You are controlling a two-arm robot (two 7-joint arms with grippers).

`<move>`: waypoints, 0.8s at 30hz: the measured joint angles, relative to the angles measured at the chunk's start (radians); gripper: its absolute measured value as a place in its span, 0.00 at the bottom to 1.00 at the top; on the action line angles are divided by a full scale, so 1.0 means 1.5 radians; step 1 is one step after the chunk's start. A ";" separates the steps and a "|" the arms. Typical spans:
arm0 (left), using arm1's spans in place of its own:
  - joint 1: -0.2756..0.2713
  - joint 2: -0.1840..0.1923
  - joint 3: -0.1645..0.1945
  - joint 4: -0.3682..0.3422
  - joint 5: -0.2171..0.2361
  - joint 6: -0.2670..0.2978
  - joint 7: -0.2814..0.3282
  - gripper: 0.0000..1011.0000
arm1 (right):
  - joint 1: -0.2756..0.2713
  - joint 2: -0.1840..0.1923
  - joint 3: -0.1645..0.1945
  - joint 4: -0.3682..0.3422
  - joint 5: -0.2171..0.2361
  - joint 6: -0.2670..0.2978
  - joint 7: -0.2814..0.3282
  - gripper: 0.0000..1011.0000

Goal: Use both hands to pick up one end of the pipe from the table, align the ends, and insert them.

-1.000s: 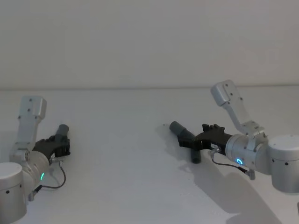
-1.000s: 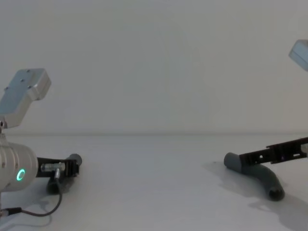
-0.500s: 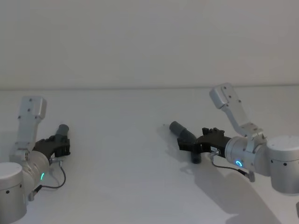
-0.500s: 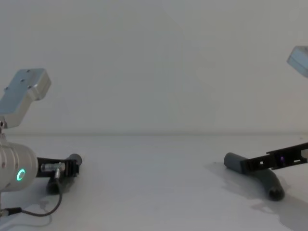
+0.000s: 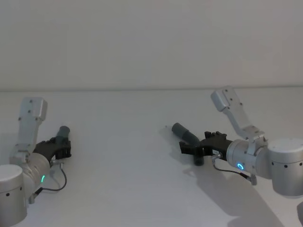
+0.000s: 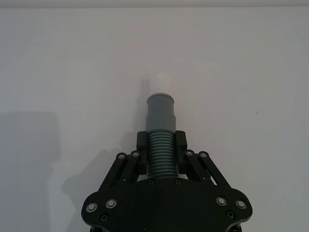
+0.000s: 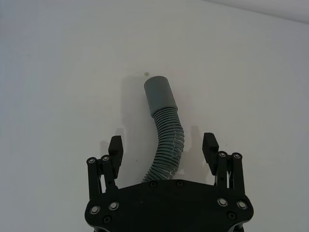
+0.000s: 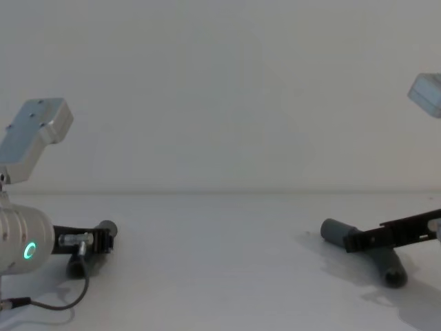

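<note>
Two dark grey ribbed pipe pieces lie on the white table (image 5: pixel 128 179). My left gripper (image 6: pixel 161 145) is shut on the ribbed body of the left piece (image 6: pixel 160 113), whose smooth cuff end sticks out past the fingertips; this gripper (image 5: pixel 59 147) sits low at the table's left. The right piece (image 7: pixel 166 140) lies bent on the table with its cuff end (image 7: pixel 159 96) pointing away. My right gripper (image 7: pixel 163 144) is open and straddles its ribbed body, one finger on each side, not touching. In the head view the right gripper (image 5: pixel 193 149) sits right of centre, over this piece (image 5: pixel 186 135).
A pale grey wall (image 5: pixel 151 42) rises behind the table's far edge. A thin black cable (image 5: pixel 56 185) loops beside my left wrist. Bare white surface lies between the two arms.
My right gripper has come lower and slightly left, settling around the right pipe piece near the table. The left gripper and its piece have not moved.
</note>
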 joint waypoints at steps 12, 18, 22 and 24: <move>0.000 0.000 0.000 0.000 0.000 0.000 0.000 0.30 | 0.003 -0.009 0.002 0.012 -0.008 0.002 -0.004 0.99; 0.000 0.000 0.000 0.000 0.000 0.000 0.000 0.30 | 0.005 -0.012 0.003 0.017 -0.012 0.005 -0.005 0.99; 0.000 0.000 0.000 0.000 0.000 0.000 0.000 0.30 | 0.006 -0.013 0.003 0.020 -0.014 0.007 -0.004 0.99; 0.000 0.000 0.000 0.000 0.000 0.000 0.000 0.30 | 0.007 -0.013 0.003 0.021 -0.015 0.007 -0.004 0.99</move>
